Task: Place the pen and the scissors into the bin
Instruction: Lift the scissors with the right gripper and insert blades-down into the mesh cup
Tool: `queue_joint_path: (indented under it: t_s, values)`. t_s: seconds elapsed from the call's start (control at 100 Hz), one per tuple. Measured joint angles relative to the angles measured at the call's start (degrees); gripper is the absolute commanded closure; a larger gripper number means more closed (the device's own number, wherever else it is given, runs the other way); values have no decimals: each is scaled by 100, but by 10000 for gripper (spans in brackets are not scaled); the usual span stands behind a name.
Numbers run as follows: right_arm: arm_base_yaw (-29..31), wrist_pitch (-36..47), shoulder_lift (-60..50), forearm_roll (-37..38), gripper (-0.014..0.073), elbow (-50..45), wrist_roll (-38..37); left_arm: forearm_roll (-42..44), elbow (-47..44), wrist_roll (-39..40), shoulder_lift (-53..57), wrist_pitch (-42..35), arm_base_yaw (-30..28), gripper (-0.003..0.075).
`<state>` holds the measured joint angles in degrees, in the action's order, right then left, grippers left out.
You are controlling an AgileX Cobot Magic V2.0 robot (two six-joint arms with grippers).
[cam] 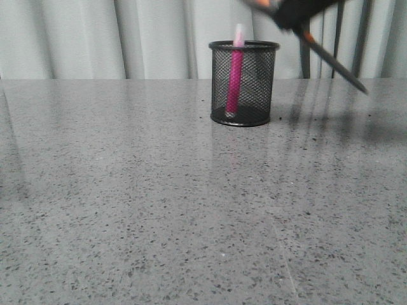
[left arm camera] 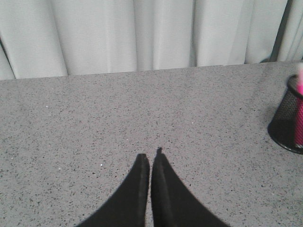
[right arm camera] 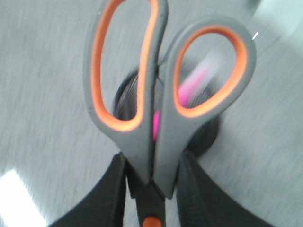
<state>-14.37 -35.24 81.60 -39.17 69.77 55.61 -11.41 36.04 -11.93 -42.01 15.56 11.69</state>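
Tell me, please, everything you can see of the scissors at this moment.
The scissors have grey handles lined in orange, an orange pivot dot and dark blades, and look like plastic over metal. The right pincer is shut on them near the pivot, its fingers pressing each side. In the front view they hang in the air, blurred, the blade slanting down and to the right, above and right of the bin. They touch neither bin nor table. In the right wrist view the handles show against the bin and the pen.
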Motion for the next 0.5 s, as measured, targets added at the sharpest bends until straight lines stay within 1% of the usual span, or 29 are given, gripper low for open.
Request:
queue_joint_path:
  t_s: [0.1, 0.21, 0.24, 0.33, 0.35, 0.43, 0.47, 0.5]
  values:
    - [0, 824, -57, -1033, 670, 0, 434, 0, 0, 0, 0, 0, 0, 739]
    - [0, 1465, -60, -2275, 670, -12, 1308, -3, 0, 0, 0, 0, 0, 739]
    - [0, 1569, -60, -2729, 670, -12, 1567, -3, 0, 0, 0, 0, 0, 739]
    - [0, 1765, -60, -3972, 670, -12, 2542, -3, 0, 0, 0, 0, 0, 739]
    - [0, 1783, -60, -4166, 670, -12, 2784, -3, 0, 0, 0, 0, 0, 739]
    - [0, 1771, 6, -5324, 670, -12, 3710, -3, 0, 0, 0, 0, 0, 739]
    - [0, 1726, 69, -5749, 670, -12, 4050, -3, 0, 0, 0, 0, 0, 738]
    - [0, 1671, 121, -5932, 670, -12, 4253, -3, 0, 0, 0, 0, 0, 739]
